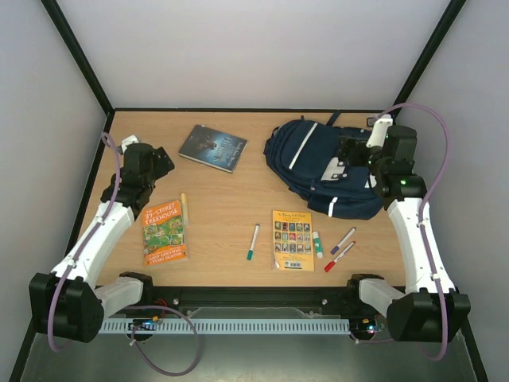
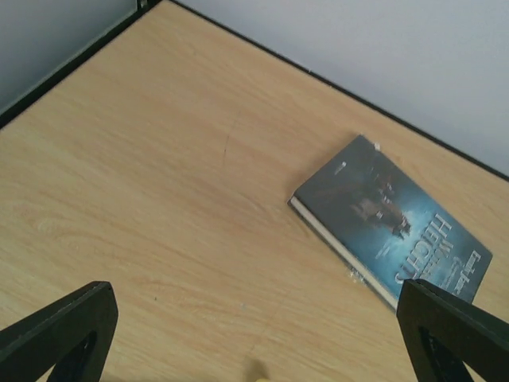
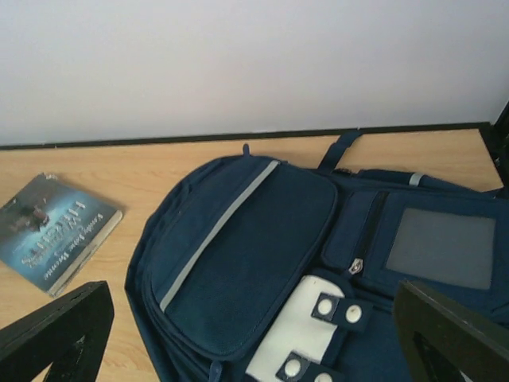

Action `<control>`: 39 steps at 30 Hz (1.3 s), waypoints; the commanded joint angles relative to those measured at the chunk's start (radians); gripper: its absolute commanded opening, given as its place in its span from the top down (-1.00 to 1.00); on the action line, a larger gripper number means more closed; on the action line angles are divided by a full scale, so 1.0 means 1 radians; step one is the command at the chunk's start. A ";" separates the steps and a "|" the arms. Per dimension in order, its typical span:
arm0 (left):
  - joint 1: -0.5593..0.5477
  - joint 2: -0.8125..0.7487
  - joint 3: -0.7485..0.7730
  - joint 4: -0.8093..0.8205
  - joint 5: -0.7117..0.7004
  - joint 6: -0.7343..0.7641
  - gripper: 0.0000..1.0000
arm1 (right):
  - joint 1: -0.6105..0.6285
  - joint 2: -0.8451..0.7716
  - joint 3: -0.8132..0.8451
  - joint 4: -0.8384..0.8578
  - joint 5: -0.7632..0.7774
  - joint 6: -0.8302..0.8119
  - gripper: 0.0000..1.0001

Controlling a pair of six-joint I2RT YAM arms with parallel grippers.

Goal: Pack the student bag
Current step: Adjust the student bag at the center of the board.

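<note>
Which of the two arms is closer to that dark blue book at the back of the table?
Left. The left gripper, open, hangs just left of the dark blue book, facing it. The right gripper is over the student bag, further off on the book's other side.

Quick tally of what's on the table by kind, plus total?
Backpack: 1
Books: 3 (dark blue book, orange book, yellow book)
Pens/markers: 4 (green pen, white marker, purple marker, red marker)
Yellow stick, perhaps a pencil: 1
Total: 9
</note>
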 commanded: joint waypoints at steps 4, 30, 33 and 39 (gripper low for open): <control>-0.015 -0.038 -0.105 0.143 0.181 0.050 -0.99 | 0.019 0.067 -0.029 -0.101 -0.082 -0.166 -0.97; -0.392 0.628 0.231 0.179 0.626 -0.010 -0.97 | 0.104 0.654 0.349 -0.447 -0.088 -0.266 -0.15; -0.393 0.700 0.332 0.170 0.600 -0.061 -0.96 | 0.105 0.602 0.339 -0.476 -0.042 -0.271 -0.17; -0.382 0.900 0.557 0.153 0.636 -0.097 -0.49 | 0.105 0.423 0.267 -0.634 0.036 -0.316 -0.21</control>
